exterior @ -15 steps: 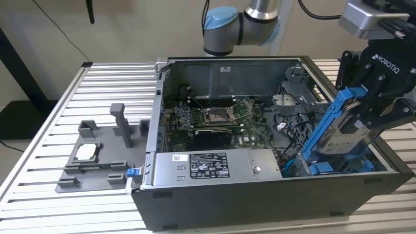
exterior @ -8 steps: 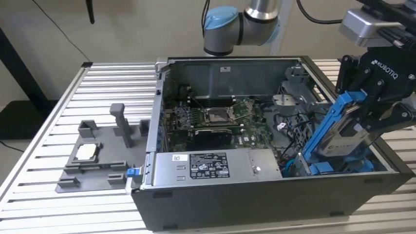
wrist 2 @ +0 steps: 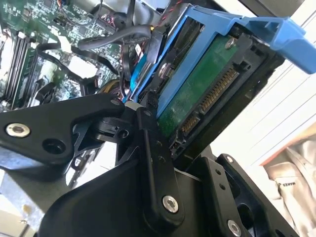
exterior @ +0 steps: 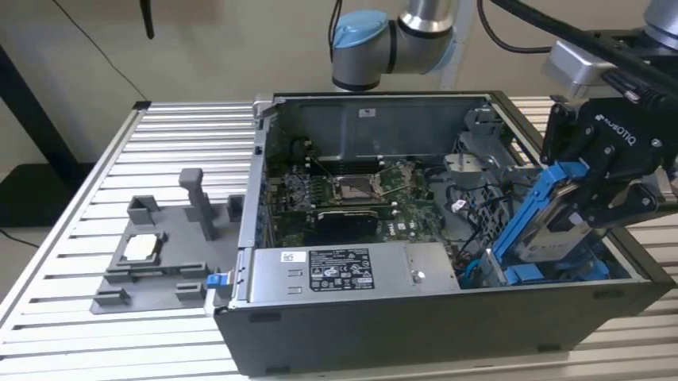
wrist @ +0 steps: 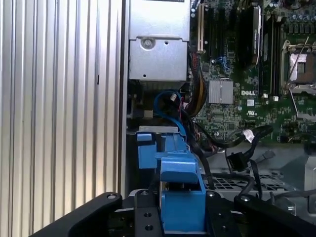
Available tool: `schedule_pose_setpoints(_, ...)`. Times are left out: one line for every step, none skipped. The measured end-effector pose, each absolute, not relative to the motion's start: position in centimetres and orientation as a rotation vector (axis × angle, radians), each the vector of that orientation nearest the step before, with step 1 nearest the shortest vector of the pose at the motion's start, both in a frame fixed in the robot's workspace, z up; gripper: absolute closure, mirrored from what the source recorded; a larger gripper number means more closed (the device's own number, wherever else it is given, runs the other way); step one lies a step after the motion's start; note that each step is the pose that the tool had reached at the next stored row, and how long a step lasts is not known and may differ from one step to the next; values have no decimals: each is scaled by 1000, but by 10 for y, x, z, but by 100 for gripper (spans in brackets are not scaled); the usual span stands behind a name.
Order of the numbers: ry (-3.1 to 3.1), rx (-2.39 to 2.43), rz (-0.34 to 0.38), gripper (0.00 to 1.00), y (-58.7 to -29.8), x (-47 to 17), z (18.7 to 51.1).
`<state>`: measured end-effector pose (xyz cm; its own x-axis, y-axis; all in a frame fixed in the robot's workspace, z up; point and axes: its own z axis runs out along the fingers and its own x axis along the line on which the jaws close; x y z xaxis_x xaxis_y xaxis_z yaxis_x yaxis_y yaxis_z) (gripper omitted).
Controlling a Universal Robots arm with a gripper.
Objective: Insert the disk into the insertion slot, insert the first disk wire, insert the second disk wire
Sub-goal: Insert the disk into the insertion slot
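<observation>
My gripper (exterior: 593, 208) is shut on the disk (exterior: 551, 218), a hard drive in a bright blue carrier. It holds the disk tilted steeply above the front corner of the open computer case, at the exterior view's right. The disk's low end hangs just over the insertion slot (exterior: 529, 274), a bay with blue rails. In the second wrist view the disk (wrist 2: 197, 94) shows its green board and connector pins, clamped by the black fingers (wrist 2: 153, 148). In the first wrist view the blue carrier (wrist: 180, 192) sits above the insertion slot (wrist: 148, 148). A loose black disk wire (wrist: 236, 160) lies beside the bay.
A long grey box with a white sticker (exterior: 329, 270) runs along the case front, next to the bay. The motherboard (exterior: 360, 190) lies behind it. A grey fixture (exterior: 159, 254) stands on the slatted table (exterior: 85, 198) at the exterior view's left. The arm's blue joint (exterior: 382, 40) is behind the case.
</observation>
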<state>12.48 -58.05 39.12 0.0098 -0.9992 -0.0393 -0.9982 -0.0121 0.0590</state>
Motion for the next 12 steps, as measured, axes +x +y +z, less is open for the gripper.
schedule_pose_setpoints(-2198, 2222, -109, 67, -580, 125, 389)
schedule_pose_setpoints(-2198, 2222, -109, 67, -580, 125, 387)
schedule_pose_setpoints(-2198, 2222, -109, 67, -580, 125, 386)
schedule_pose_setpoints(-2198, 2222, -109, 67, -580, 125, 384)
schedule_pose_setpoints(-2198, 2222, -109, 67, -580, 125, 382)
schedule_pose_setpoints(-2198, 2222, -109, 67, -580, 125, 380)
schedule_pose_setpoints(-2197, 2222, -109, 67, -580, 125, 378)
schedule_pose_setpoints(-2197, 2222, -109, 67, -580, 125, 377)
schedule_pose_setpoints(-2197, 2222, -109, 67, -580, 125, 375)
schedule_pose_setpoints(-2197, 2222, -109, 67, -580, 125, 373)
schedule_pose_setpoints(-2197, 2223, -109, 67, -580, 125, 373)
schedule_pose_setpoints(-2197, 2223, -109, 67, -580, 125, 373)
